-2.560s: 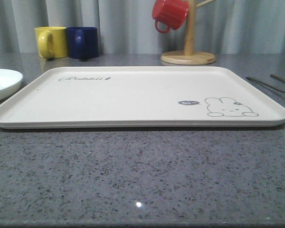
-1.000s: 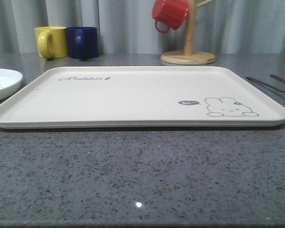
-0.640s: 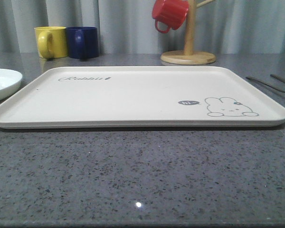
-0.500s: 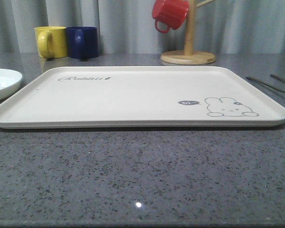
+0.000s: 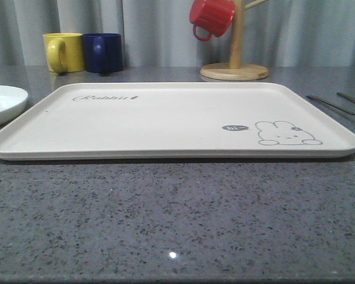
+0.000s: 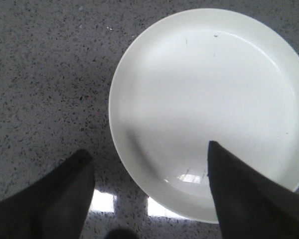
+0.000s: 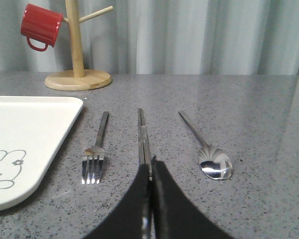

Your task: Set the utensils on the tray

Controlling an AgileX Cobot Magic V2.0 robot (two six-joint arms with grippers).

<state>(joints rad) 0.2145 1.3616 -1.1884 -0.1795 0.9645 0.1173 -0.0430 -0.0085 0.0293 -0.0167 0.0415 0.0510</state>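
Observation:
The cream tray (image 5: 165, 151) with its rabbit drawing lies mid-table, nothing on it; its corner (image 7: 25, 129) appears in the right wrist view. Right of it, on the counter, a fork (image 7: 94, 154), a pair of chopsticks (image 7: 142, 132) and a spoon (image 7: 215, 164) lie side by side. My right gripper (image 7: 151, 164) is shut on the near end of the chopsticks, which still rest on the counter. The white plate (image 5: 3, 103) sits left of the tray. My left gripper (image 6: 147, 148) hangs open above the plate's rim (image 6: 204, 89), one finger over the counter, the other over the plate.
A wooden mug stand (image 5: 234, 71) with a red mug (image 5: 211, 18) stands behind the tray at the right. A yellow mug (image 5: 64, 52) and a blue mug (image 5: 102, 52) stand at the back left. Bare grey counter stretches in front of the tray.

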